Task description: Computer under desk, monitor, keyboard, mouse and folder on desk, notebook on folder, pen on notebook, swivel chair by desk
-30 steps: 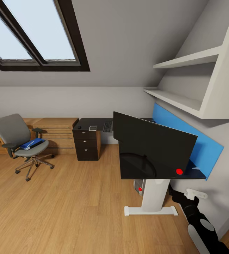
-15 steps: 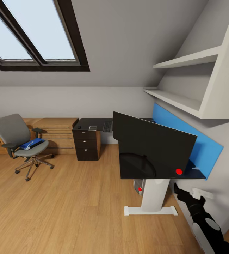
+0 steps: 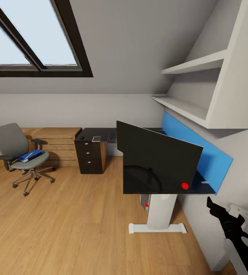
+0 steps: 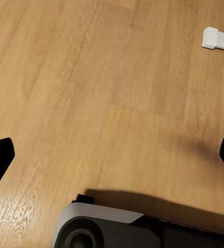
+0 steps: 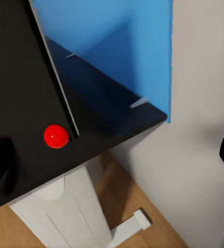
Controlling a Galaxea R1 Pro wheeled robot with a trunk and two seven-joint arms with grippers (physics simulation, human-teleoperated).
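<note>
The wide black monitor [image 3: 158, 160] stands on the glossy black desk [image 3: 205, 186], and its red dot shows close up in the right wrist view [image 5: 56, 136]. The silver computer [image 3: 144, 200] sits under the desk beside the white pedestal. At the desk's far end lie the keyboard [image 3: 111, 136], the grey notebook [image 3: 96, 138] and the small mouse [image 3: 82, 138]. The blue folder [image 3: 30, 155] rests on the swivel chair [image 3: 13, 147] at the left. I cannot make out the pen. My right gripper [image 3: 214, 205] [image 5: 112, 160] hangs open near the desk's end. My left gripper [image 4: 112, 160] is open over bare floor.
A blue panel [image 3: 200, 149] lines the wall behind the desk, with white shelves [image 3: 185, 109] above it. Dark drawers [image 3: 89, 156] and low oak shelving [image 3: 59, 147] stand along the back wall. The desk's white foot bar [image 3: 156, 228] [image 4: 220, 39] lies on the wood floor.
The head view has swung, so the whole scene sits a little further left. My right arm has moved right in the picture, away from the pedestal.
</note>
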